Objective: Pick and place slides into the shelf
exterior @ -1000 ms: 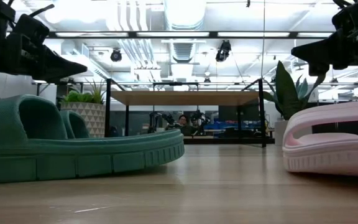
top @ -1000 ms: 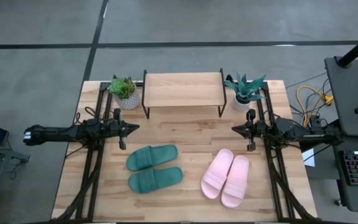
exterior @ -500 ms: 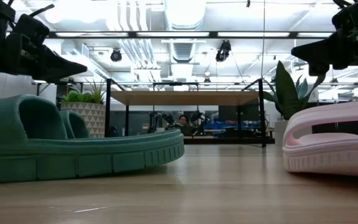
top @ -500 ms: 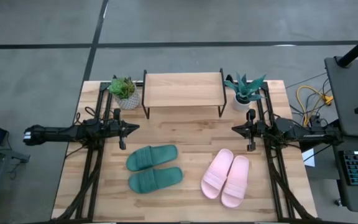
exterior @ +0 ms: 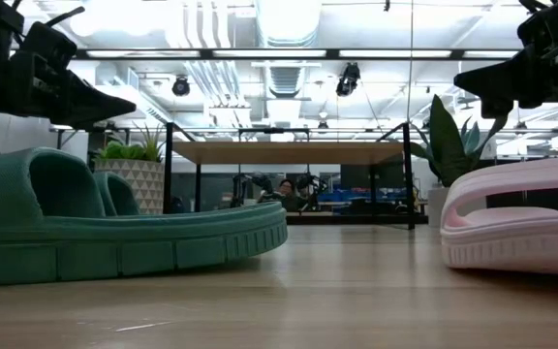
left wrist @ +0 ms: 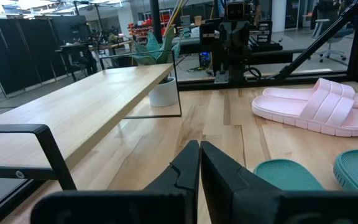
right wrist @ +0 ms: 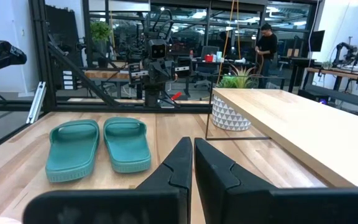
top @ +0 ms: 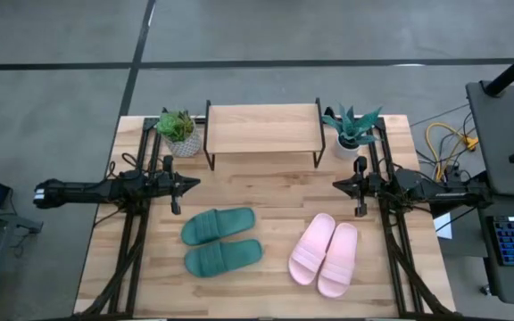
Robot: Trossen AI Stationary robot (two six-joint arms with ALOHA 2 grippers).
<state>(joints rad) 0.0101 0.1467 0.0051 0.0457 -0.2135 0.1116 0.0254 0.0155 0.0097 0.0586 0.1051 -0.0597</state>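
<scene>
The shelf stands bare at the table's far edge. In front of it lie the green slides toward its left end and the pink slides toward its right. The left gripper and right gripper hover off either front corner of the shelf — fingers pressed together, holding nothing.

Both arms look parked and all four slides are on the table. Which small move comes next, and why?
Probably swing the left gripper, fingers shut, toward the nearer green slide and open above its strap. The shelf holds nothing, both green and pink slides lie untouched, and the right gripper waits shut at the far side.
</scene>
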